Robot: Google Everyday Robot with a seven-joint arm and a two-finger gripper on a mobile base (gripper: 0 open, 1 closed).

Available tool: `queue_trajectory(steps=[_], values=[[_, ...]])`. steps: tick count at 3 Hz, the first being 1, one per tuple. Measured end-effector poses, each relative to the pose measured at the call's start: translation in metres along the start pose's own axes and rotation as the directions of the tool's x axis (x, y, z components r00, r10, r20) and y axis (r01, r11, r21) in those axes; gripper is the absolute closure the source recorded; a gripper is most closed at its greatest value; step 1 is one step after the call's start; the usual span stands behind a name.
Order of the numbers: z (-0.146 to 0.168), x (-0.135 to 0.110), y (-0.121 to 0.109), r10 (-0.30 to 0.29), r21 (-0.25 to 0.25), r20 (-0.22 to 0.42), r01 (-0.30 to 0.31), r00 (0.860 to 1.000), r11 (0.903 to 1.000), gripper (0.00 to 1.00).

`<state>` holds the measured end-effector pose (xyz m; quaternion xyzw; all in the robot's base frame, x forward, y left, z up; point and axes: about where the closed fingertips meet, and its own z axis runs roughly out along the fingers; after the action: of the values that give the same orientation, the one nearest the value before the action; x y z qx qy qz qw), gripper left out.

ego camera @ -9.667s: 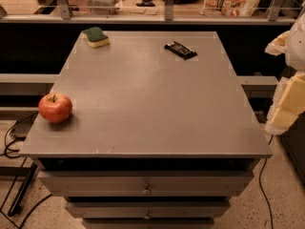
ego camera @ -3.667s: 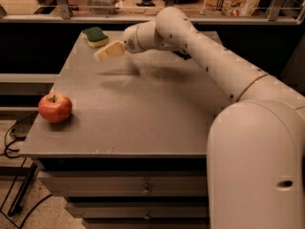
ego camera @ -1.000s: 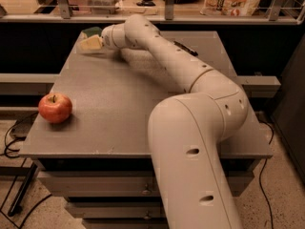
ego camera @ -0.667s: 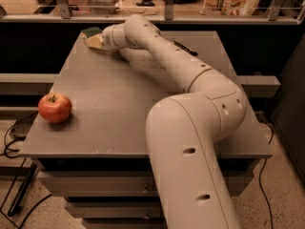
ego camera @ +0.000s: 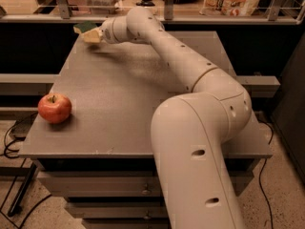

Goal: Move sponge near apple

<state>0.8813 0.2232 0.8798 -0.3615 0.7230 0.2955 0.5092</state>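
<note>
1. Long pale arm stretched over the grey table, all the way to the far left corner.
2. Hand right at that far left corner, close up against the sponge.
3. Sponge there too, green side up, with a bit of yellow showing at its edge.
4. The hand is clamped on the sponge.
5. Red apple sitting near the front left edge of the table, stem up.
6. Apple and sponge well apart, both on the left side, one at the front and one at the back.
7. Drawers under the table top, and dark cables on the floor at the left.
</note>
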Motion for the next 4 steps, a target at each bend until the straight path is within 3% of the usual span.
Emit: queue_trajectory(steps=[1,2,3,4], values=[[-0.034,-0.024,0.029,-0.135,-0.085,0.003,0.135,0.991,0.9872,1.0],[-0.09,-0.047,0.042,-0.25,-0.089,-0.012,0.248,0.968,0.9646,1.0],[-0.098,-0.037,0.061,-0.271,-0.115,-0.046,0.264,0.962,0.9577,1.0],[-0.097,-0.035,0.061,-0.269,-0.116,-0.047,0.262,0.962,0.958,1.0]])
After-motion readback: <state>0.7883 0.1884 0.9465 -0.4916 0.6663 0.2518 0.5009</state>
